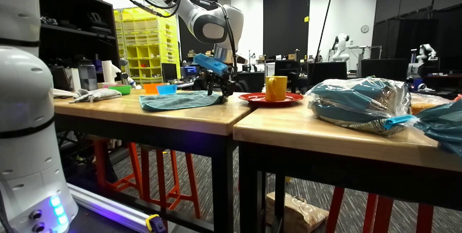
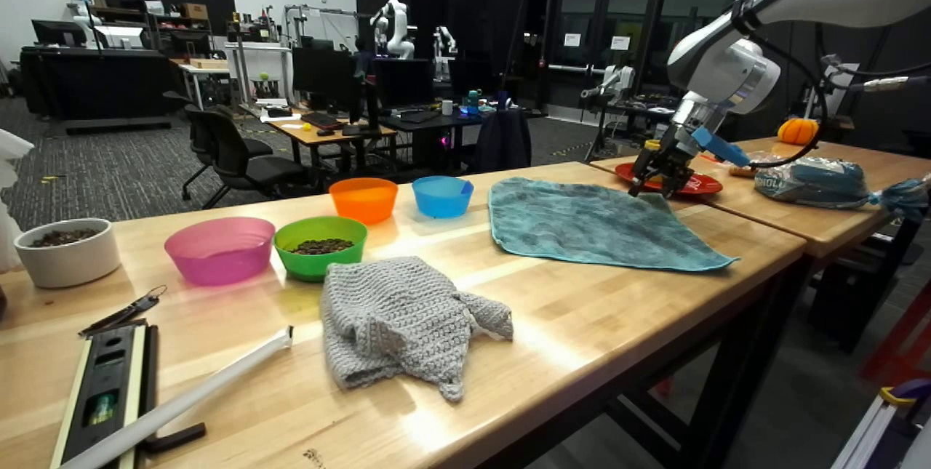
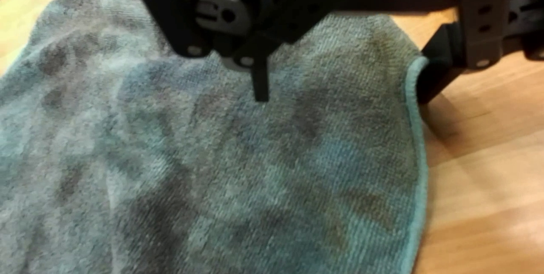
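A teal towel [image 2: 582, 225] lies spread on the wooden table, and it fills most of the wrist view [image 3: 255, 180]. Over one corner of it my gripper [image 3: 346, 85] stands open and low, its fingers wide apart. One finger [image 3: 260, 80] is above the cloth, inside the edge. Beyond the hem, the opposite finger [image 3: 437, 70] appears to press against it, and the hem curls up there. The corner lies between the fingers, not clamped. Both exterior views show the gripper [image 1: 217, 95] at the towel's end, near a red plate [image 1: 252, 97] bearing a yellow mug [image 1: 277, 89].
An orange bowl [image 2: 364, 200], a blue bowl [image 2: 442, 196], a green bowl [image 2: 320, 236] and a pink bowl [image 2: 220, 251] stand along the table. A grey knitted cloth [image 2: 396, 320] lies nearer. Past the table seam sits a bagged loaf [image 1: 361, 99].
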Controlling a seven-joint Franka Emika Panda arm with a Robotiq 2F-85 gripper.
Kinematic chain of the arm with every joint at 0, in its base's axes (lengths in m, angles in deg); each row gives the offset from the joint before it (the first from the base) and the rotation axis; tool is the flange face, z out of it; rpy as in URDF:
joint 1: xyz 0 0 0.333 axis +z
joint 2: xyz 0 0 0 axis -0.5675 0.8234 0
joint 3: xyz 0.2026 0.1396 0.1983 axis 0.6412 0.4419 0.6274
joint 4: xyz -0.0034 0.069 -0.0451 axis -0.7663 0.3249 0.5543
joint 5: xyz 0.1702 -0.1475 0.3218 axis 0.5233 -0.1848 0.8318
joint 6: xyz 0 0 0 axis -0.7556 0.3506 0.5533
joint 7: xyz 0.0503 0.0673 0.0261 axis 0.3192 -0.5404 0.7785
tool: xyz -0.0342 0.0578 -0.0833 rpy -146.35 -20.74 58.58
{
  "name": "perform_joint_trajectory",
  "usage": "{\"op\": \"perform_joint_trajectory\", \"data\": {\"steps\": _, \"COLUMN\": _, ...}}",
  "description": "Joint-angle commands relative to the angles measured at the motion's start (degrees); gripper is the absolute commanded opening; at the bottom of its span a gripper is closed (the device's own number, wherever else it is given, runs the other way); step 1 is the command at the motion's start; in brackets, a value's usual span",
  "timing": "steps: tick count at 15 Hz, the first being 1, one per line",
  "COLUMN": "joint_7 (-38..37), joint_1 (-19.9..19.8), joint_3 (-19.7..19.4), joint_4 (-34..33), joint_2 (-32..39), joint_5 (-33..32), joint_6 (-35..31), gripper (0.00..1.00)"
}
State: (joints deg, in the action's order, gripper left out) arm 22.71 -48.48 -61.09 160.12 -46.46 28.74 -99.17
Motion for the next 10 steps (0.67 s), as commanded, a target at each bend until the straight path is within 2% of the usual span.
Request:
{"op": "perform_joint_trajectory", "data": {"steps": 1, "joint_7": -0.29, "joint_1": -0.97, "joint_3": 1.21, "joint_4": 0.15, "joint_2": -0.67, "joint_5": 1.27, "joint_6": 0.82, "gripper": 0.53}}
{"op": "perform_joint_trajectory", "data": {"steps": 7, "joint_7": -2.53, "joint_1": -1.01, "joint_3": 0.87, "joint_4": 0.67, "joint_2": -1.86, "joint_5": -0.83, "joint_6": -0.16, "gripper": 0.05}}
{"op": "perform_joint_trajectory", "data": {"steps": 8, "joint_7": -3.56, "joint_1": -1.01, "joint_3": 0.78, "joint_4": 0.75, "joint_2": -2.06, "joint_5": -1.57, "joint_6": -0.50, "gripper": 0.01}}
{"op": "perform_joint_trajectory", "data": {"steps": 10, "joint_7": -6.18, "joint_1": -1.01, "joint_3": 0.61, "joint_4": 0.79, "joint_2": -2.76, "joint_5": -3.67, "joint_6": -0.45, "gripper": 0.00}}
